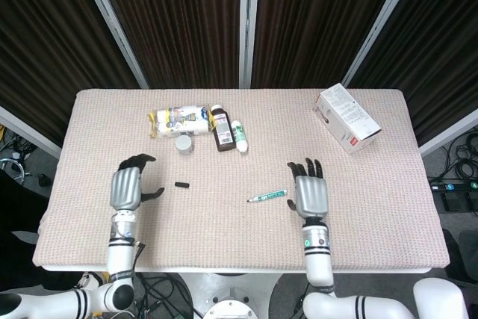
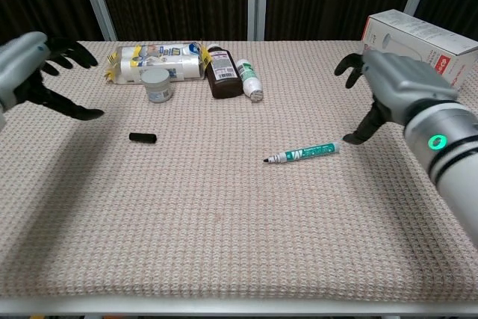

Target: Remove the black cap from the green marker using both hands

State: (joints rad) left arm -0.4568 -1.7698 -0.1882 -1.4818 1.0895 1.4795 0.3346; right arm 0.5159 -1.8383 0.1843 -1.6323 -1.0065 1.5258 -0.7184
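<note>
The green marker (image 1: 267,196) (image 2: 302,153) lies flat on the mat near the middle, uncapped, its tip pointing left. The black cap (image 1: 180,184) (image 2: 142,137) lies by itself on the mat, well to the left of the marker. My left hand (image 1: 128,184) (image 2: 33,71) hovers just left of the cap, fingers spread, holding nothing. My right hand (image 1: 310,188) (image 2: 392,84) hovers just right of the marker's rear end, fingers apart and empty.
At the back of the mat (image 1: 388,207) lie a yellow-and-white packet (image 1: 178,119), a small grey-lidded jar (image 1: 184,143), a brown bottle (image 1: 222,129) and a white bottle with green print (image 1: 239,137). A white and red box (image 1: 346,117) sits at the back right.
</note>
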